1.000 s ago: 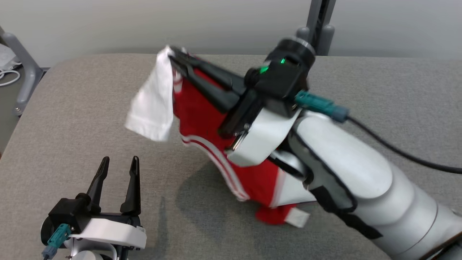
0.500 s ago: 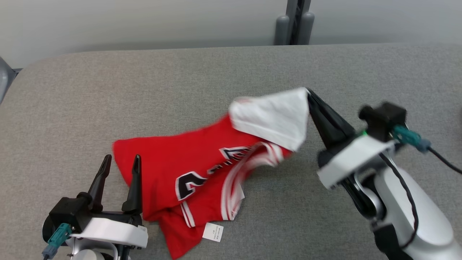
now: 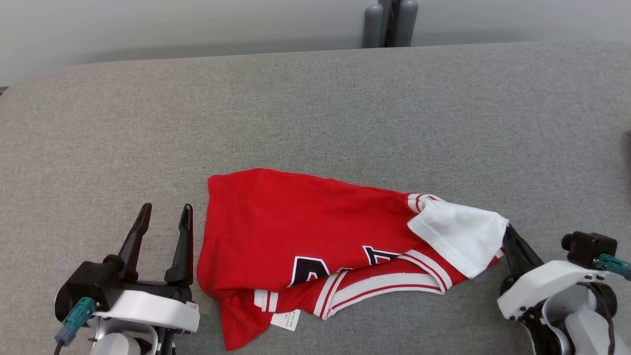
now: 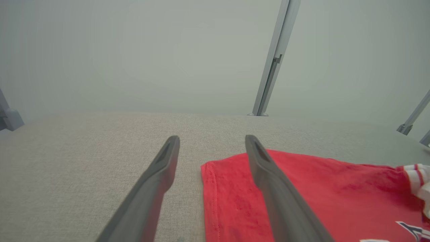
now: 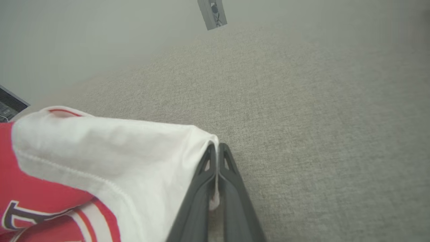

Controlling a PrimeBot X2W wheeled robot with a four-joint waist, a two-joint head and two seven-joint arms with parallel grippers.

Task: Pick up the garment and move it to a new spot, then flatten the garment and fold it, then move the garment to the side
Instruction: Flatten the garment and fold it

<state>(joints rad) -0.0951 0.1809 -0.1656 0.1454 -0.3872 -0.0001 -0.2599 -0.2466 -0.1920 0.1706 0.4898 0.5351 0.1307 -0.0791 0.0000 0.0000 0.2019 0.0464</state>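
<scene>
So, jersey [image 3: 305, 222] lies crumpled on table [image 3: 315, 108], toward front. R gripper [image 3: 507, 231] pinches its white sleeve [image 3: 458, 236]. L gripper [image 3: 166, 209] fingers spread, empty, just beside jersey.

- The left gripper [image 3: 166, 211], made of two long dark fingers on a black-and-white wrist housing, is seen at the lower left of the head view, with its fingers pointed up the frame.
- Its jaws are spread wide, and nothing is gripped between them.
- The right gripper [image 3: 508, 232], set on a white wrist, is angled up and to the left at the lower right.
- Its jaws are pressed together, and the white sleeve [image 3: 458, 236] of the red-and-white fabric garment [image 3: 305, 222] is pinched at the tips.
</scene>
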